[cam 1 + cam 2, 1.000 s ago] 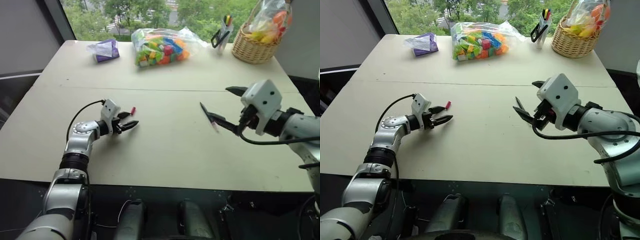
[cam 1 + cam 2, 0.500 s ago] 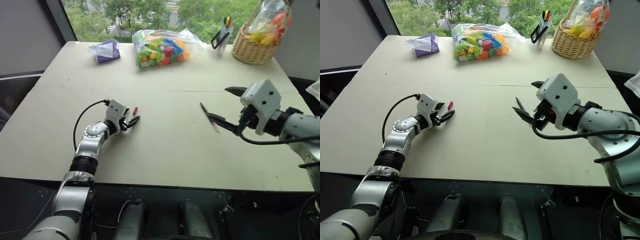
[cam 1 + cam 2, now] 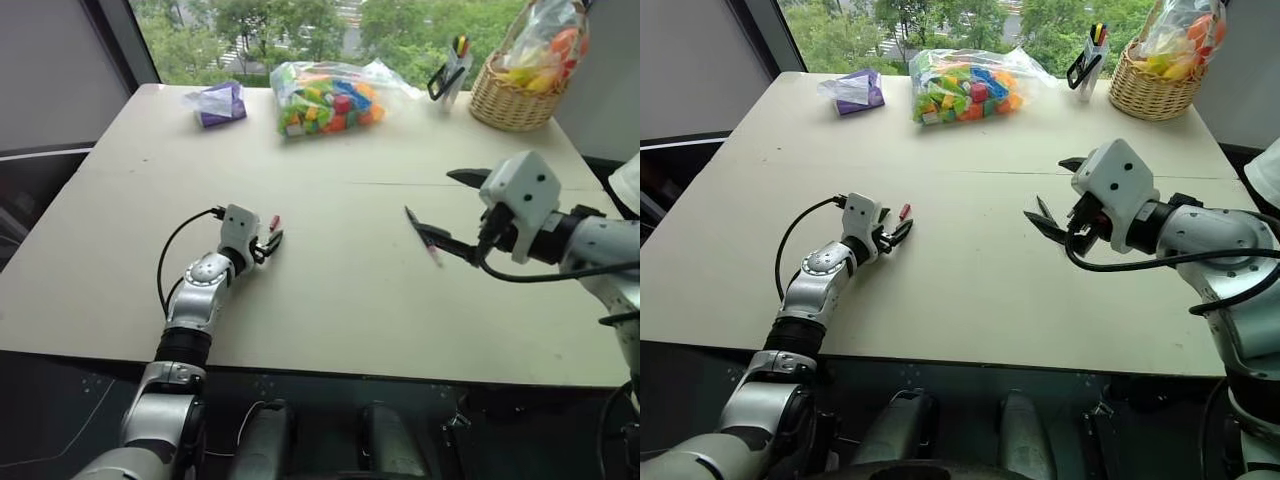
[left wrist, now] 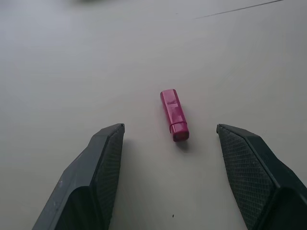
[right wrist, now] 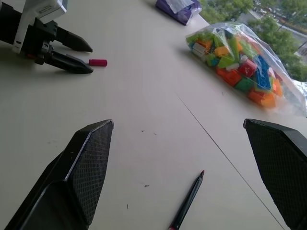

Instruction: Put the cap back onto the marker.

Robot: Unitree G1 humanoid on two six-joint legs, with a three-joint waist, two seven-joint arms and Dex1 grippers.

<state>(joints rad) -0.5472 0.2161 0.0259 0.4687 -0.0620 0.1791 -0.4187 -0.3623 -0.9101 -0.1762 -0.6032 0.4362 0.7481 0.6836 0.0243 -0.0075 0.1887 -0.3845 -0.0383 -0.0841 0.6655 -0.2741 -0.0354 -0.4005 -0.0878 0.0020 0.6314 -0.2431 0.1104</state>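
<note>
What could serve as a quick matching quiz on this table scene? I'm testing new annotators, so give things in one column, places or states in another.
Things:
1. cap
2. marker
3. bag of toy blocks
4. wicker basket

Places or states:
A. far right corner of the table
B. lying between the open fingers of the left gripper
C. far edge, near the middle
D. uncapped, lying below the right gripper

Pairs: 1-B, 2-D, 3-C, 4-A

The surface [image 3: 330, 290] lies bare through the middle of the frame, giving open passage between the left tool [image 3: 268, 243] and the right tool [image 3: 452, 212]. The red cap [image 4: 173, 114] sits just ahead of the left tool's spread fingers, unobstructed. The marker [image 3: 421, 234] lies under the right tool. Along the top edge stand a bag of blocks [image 3: 330, 97], a basket [image 3: 512, 92] and a purple packet [image 3: 218, 102].
</note>
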